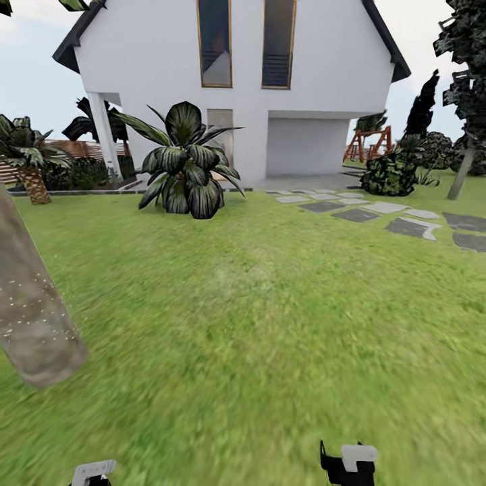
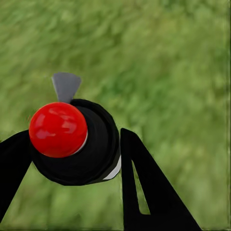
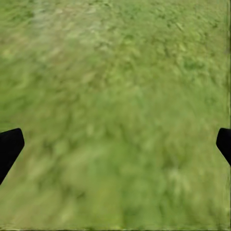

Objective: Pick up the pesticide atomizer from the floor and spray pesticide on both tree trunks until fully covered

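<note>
So the left gripper is clamped around the pesticide atomizer: in the left wrist view you can see the two black fingers pressed up against either side of its black body. The atomizer has a shiny red round cap facing the camera, and a small grey nozzle or trigger piece sticking out past it. Below all that is just blurry green grass.

The right gripper is spread wide with nothing in it. In the right wrist view the black fingertips barely peek in at opposite edges of the frame, and between them is only the lawn.

From the head view, both arms show at the bottom edge: a white bit of the left arm and a black and white part of the right arm. You can't make out the atomizer itself from up there.

A tree trunk leans in at the left, mottled grey-beige, with tiny white specks of pesticide dotted across its lower part. Further off there's a big dark-leaved plant in front of a white house, a short palm at the left, grey stepping slabs to the right, a dark shrub, and another thin slanted trunk at the far right.
</note>
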### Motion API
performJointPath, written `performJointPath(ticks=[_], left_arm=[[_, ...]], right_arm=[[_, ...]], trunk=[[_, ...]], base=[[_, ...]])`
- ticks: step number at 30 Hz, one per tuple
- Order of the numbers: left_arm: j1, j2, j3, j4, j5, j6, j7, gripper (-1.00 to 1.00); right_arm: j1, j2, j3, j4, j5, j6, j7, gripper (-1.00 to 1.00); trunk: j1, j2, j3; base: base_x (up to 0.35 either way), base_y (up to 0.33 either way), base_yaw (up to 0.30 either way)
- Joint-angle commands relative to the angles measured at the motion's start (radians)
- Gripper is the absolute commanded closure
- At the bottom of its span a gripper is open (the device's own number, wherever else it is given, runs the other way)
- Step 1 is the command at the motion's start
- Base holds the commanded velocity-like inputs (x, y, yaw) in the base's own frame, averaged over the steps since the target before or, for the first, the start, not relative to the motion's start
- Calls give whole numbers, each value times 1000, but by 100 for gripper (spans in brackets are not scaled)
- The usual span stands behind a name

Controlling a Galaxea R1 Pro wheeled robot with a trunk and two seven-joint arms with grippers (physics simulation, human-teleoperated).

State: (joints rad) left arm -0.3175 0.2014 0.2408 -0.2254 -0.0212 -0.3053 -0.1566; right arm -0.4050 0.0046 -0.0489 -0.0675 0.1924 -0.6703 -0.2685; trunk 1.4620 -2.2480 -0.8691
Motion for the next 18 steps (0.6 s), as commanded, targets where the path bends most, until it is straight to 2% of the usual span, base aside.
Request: performJointPath(ticks=[1,14,18], left_arm=[[0,0,-1,0,0,0,1,100],[0,0,-3,0,0,0,6,100],[-1,4,1,0,3,1,3,100]], right_arm=[[0,0,0,0,0,0,0,-100],[0,2,0,0,1,0,0,-100],[0,2,0,0,1,0,0,-100]], trunk=[[0,0,0],[0,0,0],[0,0,0]], base=[[-308,-97,-297],[-287,-158,-297],[-123,-242,-297]])
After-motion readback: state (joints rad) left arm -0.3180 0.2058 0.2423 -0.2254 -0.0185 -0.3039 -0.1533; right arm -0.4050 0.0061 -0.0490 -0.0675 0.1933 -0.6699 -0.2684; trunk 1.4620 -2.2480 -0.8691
